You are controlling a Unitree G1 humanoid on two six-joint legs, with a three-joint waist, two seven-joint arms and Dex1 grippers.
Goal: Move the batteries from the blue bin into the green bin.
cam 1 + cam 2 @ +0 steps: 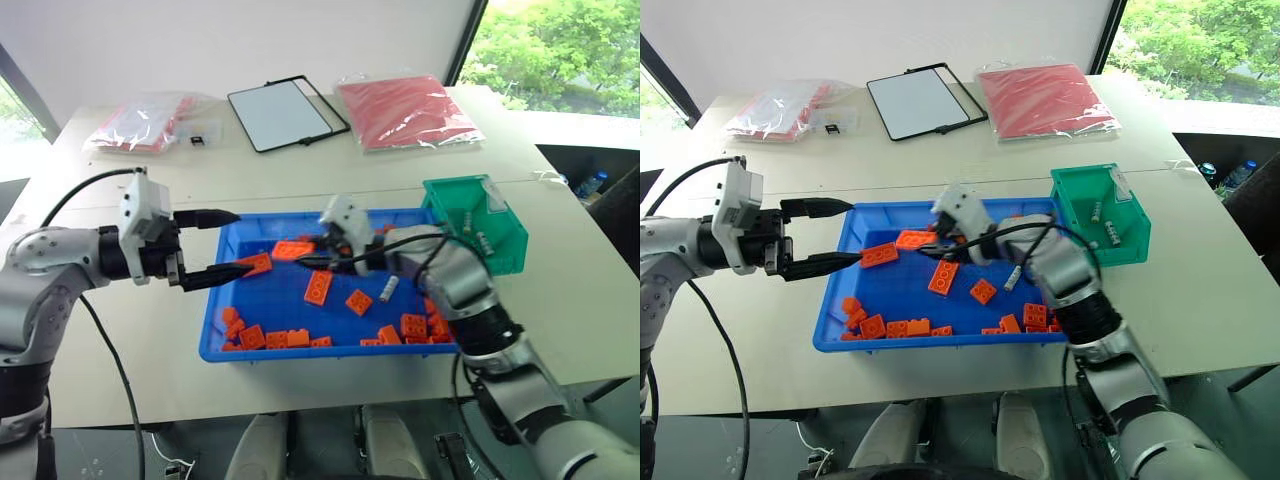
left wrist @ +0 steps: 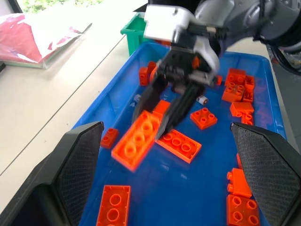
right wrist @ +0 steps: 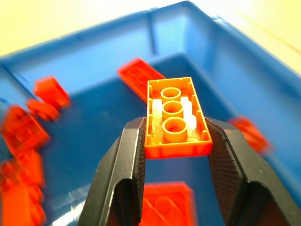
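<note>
- The table [image 1: 300,175] carried a whiteboard [image 1: 280,112] and two plastic bags of red items [image 1: 405,110] at its far side.
- The blue bin [image 1: 225,335] sat near the front edge, holding scattered orange bricks [image 1: 318,287] and one battery [image 1: 390,290] lying loose among them toward the bin's right half.
- The green bin [image 1: 505,245] stood touching the blue bin's far right corner; at least three batteries [image 1: 1110,236] lay on its floor.
- The left gripper [image 1: 215,245] hovered over the blue bin's left rim, fingers spread wide with nothing between them.
- The right gripper [image 2: 157,120] was above the middle of the blue bin, fingers pinching an orange brick [image 3: 175,117] by its long sides, the hollow underside facing the wrist camera.
- The pinched brick hung tilted, clear of the bin floor.
</note>
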